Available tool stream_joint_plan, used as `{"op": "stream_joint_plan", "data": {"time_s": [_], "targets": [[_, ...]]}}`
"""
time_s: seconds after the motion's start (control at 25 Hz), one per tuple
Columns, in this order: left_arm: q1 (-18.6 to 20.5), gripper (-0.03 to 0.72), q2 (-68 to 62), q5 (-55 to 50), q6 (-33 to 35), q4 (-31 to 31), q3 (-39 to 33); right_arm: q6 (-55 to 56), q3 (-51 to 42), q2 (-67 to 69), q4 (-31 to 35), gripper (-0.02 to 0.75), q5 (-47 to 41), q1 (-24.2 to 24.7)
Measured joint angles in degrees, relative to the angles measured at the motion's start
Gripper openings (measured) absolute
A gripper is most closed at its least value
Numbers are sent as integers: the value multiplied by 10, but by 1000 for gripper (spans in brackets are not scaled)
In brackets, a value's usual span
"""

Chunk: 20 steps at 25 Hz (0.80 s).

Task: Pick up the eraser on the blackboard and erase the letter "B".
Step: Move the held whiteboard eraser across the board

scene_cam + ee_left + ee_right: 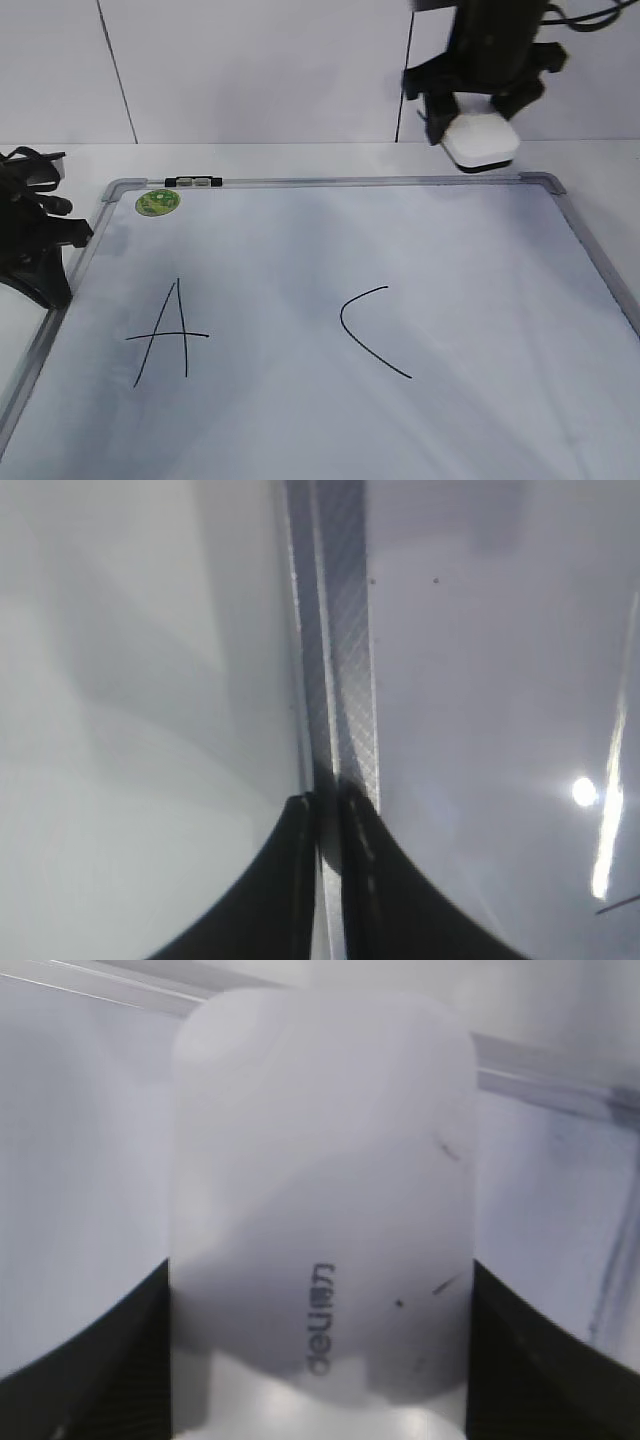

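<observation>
The blackboard [330, 420] is a large white board with a grey frame and a round green sticker [158, 202]. On it I see a black "A" [168, 335] and a black "C" [372, 332]. No letter "B" shows between them. My right gripper [480, 125] is shut on the white eraser [482, 140] and holds it above the board's far right edge. The eraser fills the right wrist view [320, 1190] between the jaws. My left gripper [45, 270] rests at the board's left edge, shut and empty, over the frame [340, 680].
A small black-and-silver marker [194, 182] lies on the top frame near the sticker. A white wall stands behind the board. The table surface shows left of the frame [150, 680].
</observation>
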State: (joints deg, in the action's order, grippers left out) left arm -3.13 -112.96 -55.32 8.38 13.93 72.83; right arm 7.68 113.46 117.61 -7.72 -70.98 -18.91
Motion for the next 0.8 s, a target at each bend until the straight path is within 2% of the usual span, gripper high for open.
{"op": "stream_joint_plan", "data": {"time_s": [0.28, 0.4, 0.6, 0.8], "targets": [[2, 19, 0, -1, 0, 9, 0, 0, -144, -100, 2, 548, -1, 115], [3, 19, 0, -1, 0, 10, 0, -4, -188, -126, 7, 547, -1, 146], [3, 19, 0, -1, 1, 12, 0, -28, -256, -137, 54, 547, 10, 155], [3, 19, 0, -1, 1, 15, 0, -45, -347, -140, 77, 547, 87, 155]]}}
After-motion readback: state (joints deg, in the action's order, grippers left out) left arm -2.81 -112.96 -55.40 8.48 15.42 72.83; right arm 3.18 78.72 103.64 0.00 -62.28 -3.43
